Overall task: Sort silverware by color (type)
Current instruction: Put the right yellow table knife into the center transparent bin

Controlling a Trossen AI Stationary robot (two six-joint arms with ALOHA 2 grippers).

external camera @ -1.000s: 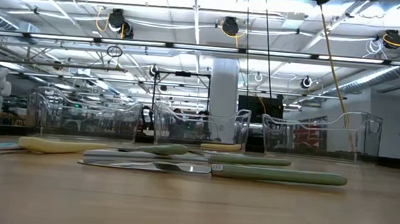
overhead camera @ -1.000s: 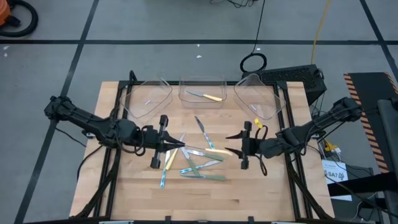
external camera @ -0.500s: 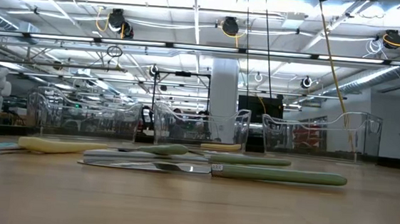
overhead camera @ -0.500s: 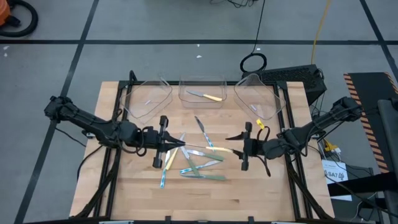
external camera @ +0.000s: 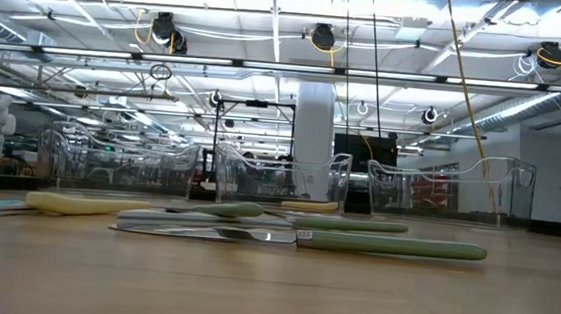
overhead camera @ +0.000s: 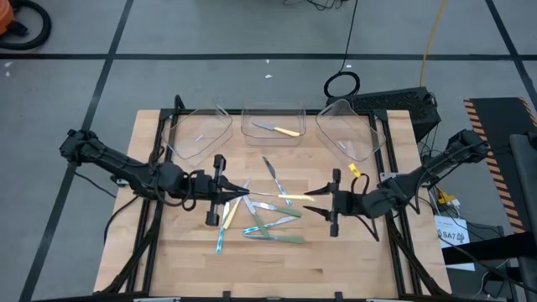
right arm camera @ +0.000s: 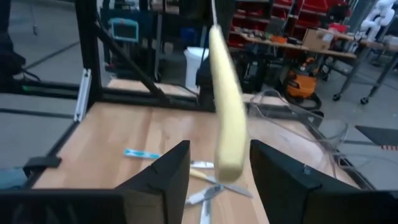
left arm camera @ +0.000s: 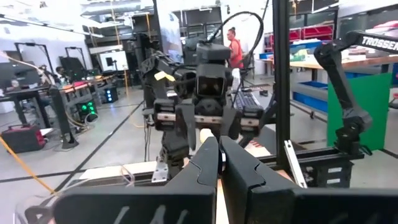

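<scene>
One yellow knife (overhead camera: 278, 129) lies in the middle tray (overhead camera: 273, 111), the left pincer (overhead camera: 238, 195) clamps a yellow-handled utensil (right arm camera: 227, 118) toward the open right pincer (overhead camera: 312, 201), and most silverware (overhead camera: 267, 220) remains on the worktop (overhead camera: 369, 260).

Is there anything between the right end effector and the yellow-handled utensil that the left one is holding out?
Nothing visible stands in the way. The left end effector is shut on the yellow-handled utensil, and the handle's free end lies between the open fingers of the right end effector.
</scene>
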